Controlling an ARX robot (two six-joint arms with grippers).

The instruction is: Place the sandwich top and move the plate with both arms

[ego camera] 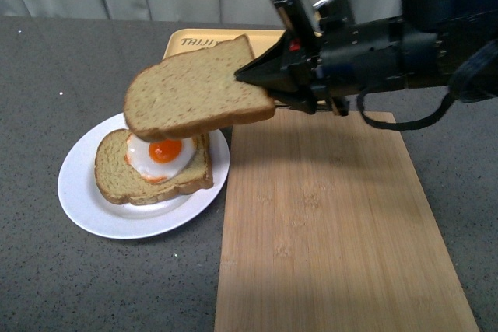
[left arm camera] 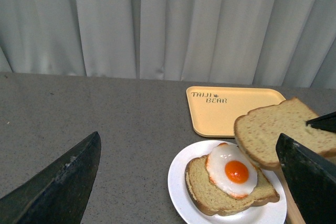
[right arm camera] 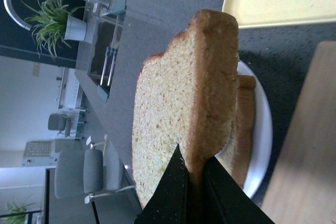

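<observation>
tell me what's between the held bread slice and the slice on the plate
Only the fried egg, lying on the lower slice under the held slice; front view shows it.

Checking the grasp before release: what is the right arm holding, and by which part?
The right gripper holds the sandwich top, jaws pinching one crust edge; the rest juts free above the plate.

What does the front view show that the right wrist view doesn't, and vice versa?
Front only: the orange-yolked fried egg on the lower bread slice, and the black right arm itself. Right wrist only: a recessed sink, a potted green plant and grey chairs in the background. Both: the right gripper pinching the speckled brown bread slice above that lower slice on the round white plate, plus the yellow tray and the bamboo cutting board.
</observation>
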